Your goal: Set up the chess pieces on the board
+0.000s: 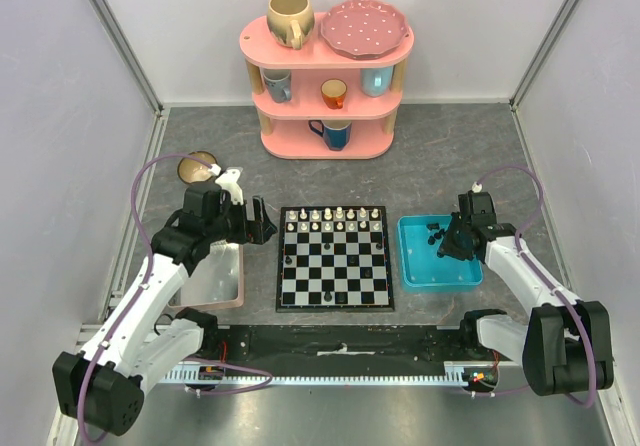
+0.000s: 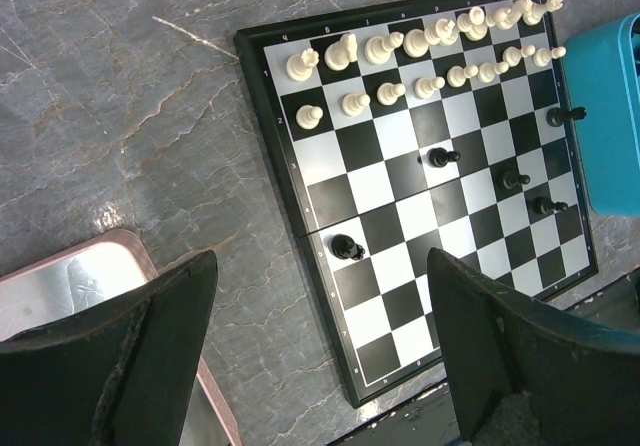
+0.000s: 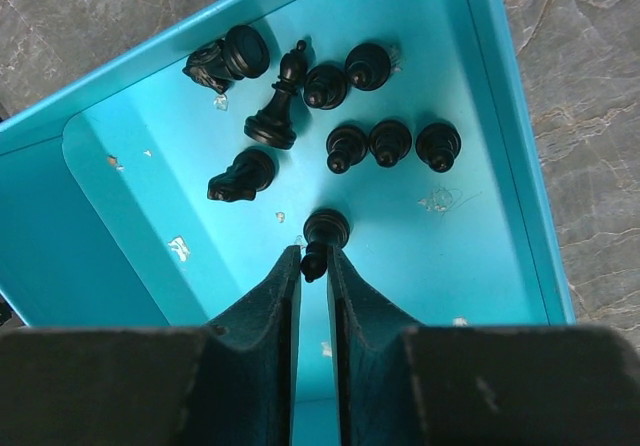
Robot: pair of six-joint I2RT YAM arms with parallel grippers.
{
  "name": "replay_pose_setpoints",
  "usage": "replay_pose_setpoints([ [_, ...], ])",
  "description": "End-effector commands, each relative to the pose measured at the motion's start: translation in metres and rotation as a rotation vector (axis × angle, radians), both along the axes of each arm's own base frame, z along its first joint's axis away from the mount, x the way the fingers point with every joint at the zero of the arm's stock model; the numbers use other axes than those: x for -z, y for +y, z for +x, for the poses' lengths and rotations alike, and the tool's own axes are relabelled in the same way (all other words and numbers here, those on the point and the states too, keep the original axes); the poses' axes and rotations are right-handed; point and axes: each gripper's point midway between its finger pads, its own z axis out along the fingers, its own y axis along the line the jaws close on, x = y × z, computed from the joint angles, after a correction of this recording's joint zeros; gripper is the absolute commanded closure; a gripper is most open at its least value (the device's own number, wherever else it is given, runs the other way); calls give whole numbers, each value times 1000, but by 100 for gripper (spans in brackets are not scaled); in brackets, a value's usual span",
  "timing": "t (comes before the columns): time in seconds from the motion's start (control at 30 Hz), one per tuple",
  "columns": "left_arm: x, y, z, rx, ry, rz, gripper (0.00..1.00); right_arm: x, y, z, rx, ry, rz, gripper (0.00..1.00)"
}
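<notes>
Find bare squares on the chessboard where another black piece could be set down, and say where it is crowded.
Bare: the near-left corner of the board, between the lone black piece and the near border. Crowded: the two far rows, filled by white pieces.

Board (image 1: 350, 268) middle sparse; white pieces (image 1: 333, 218) crowd far rows; black pieces (image 3: 388, 142) bunched in tray (image 1: 471, 278)

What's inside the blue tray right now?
About ten black chess pieces, one pawn pinched in the right gripper. The gripper hides the blue tray's far-right floor.
</notes>
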Motion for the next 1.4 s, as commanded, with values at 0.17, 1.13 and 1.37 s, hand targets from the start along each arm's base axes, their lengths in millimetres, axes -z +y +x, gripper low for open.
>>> replay_pose_setpoints([
  [0.17, 0, -6, -1, 20, 6, -20, 9, -5, 2, 3, -8, -25, 9, 84],
  [1.13, -17, -1, -3, 19, -74, -5, 9, -112, 79, 9, -234, -148, 38, 93],
  [1.37, -4, -6, -2, 37, -30, 28, 9, -115, 125, 0, -340, -119, 67, 94],
])
